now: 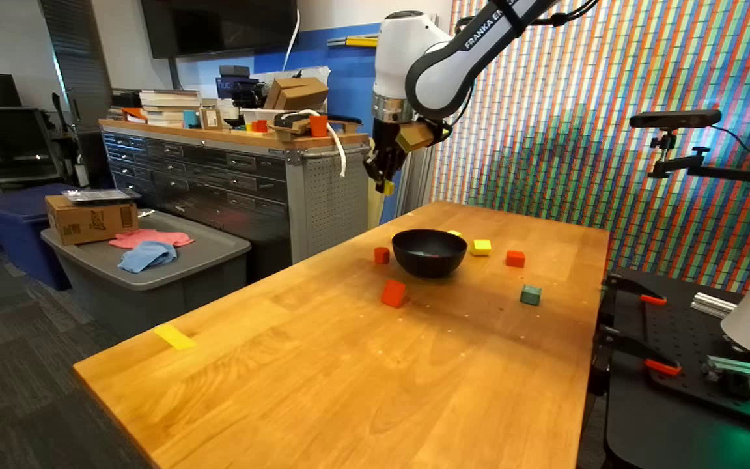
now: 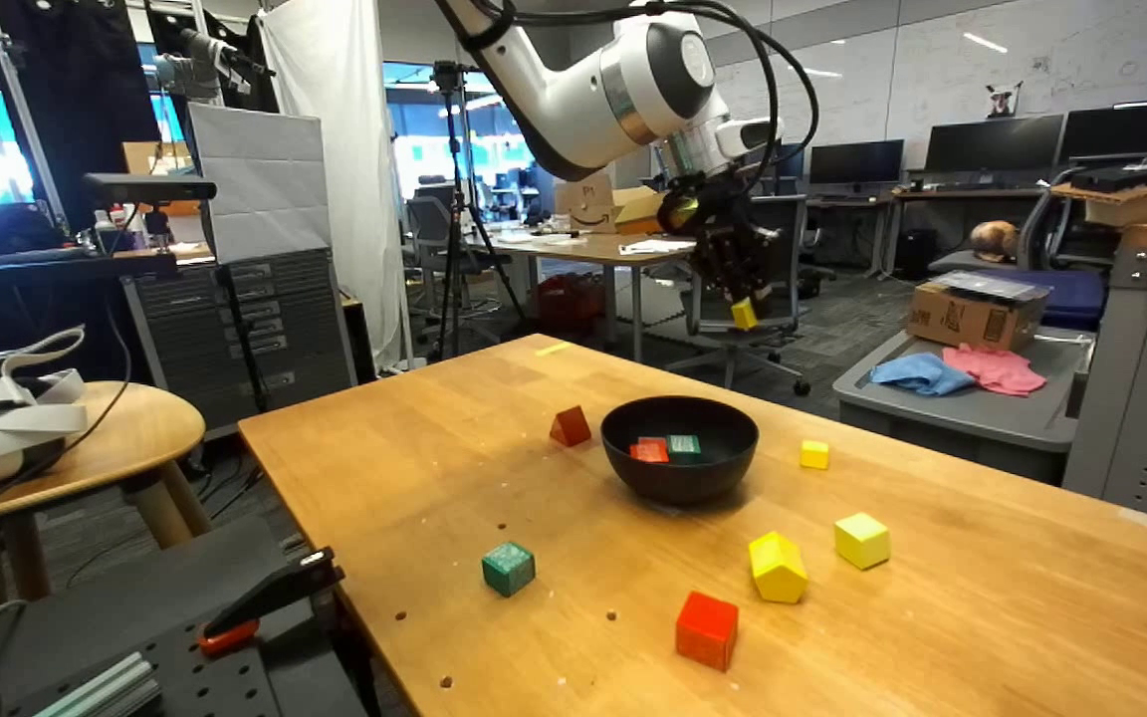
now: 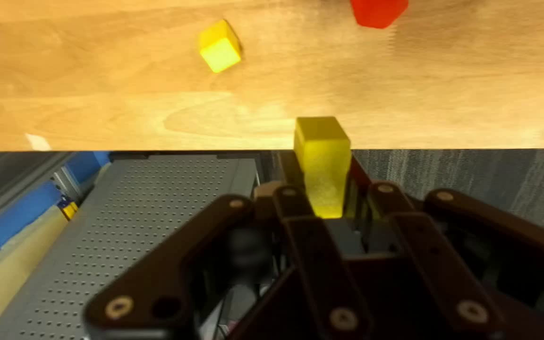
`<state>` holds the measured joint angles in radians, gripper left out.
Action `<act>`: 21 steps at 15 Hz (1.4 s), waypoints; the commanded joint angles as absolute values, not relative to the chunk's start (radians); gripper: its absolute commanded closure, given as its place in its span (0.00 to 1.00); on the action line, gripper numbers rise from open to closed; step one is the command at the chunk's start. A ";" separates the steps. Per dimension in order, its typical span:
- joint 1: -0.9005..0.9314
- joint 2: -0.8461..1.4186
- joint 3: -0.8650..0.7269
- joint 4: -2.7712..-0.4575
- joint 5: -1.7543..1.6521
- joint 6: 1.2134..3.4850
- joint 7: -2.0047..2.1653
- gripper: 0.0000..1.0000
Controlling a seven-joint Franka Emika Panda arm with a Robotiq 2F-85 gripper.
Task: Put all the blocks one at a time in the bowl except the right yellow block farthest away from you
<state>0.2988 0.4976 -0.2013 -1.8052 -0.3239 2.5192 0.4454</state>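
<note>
My gripper (image 3: pixel 326 182) is shut on a yellow block (image 3: pixel 324 160) and holds it above the table's far edge, high and away from the black bowl (image 1: pixel 429 257). The bowl (image 2: pixel 680 478) has a red block (image 2: pixel 649 450) and a green block (image 2: pixel 683 445) inside. On the table are a red wedge (image 2: pixel 571 428), a green cube (image 2: pixel 509 569), a red cube (image 2: pixel 707 629), a yellow five-sided block (image 2: pixel 778 568) and a yellow cube (image 2: pixel 862 541). A small block beside the bowl looks red in an exterior view (image 1: pixel 381 255) and yellow in an exterior view (image 2: pixel 814 455).
The wooden table (image 1: pixel 349 378) carries yellow tape (image 1: pixel 174 337) near an edge. A grey bin (image 1: pixel 147 267) with cloths and a drawer cabinet (image 1: pixel 219 176) stand past the far edge. Clamps (image 1: pixel 642 358) sit at the robot's side of the table.
</note>
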 commanded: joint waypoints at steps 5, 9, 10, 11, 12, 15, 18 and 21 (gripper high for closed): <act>0.218 0.262 -0.176 -2.179 -0.320 2.637 0.502 0.94; 0.193 0.229 -0.133 -2.289 -0.260 2.679 0.491 0.94; 0.191 0.235 -0.126 -2.305 -0.247 2.696 0.500 0.94; 0.191 0.240 -0.120 -2.320 -0.236 2.715 0.508 0.94; 0.190 0.247 -0.113 -2.331 -0.214 2.742 0.519 0.94; 0.233 0.259 -0.153 -2.354 -0.259 2.814 0.624 0.51; 0.237 0.275 -0.164 -2.337 -0.298 2.809 0.655 0.54; 0.274 0.263 -0.209 -2.334 -0.380 2.811 0.732 0.13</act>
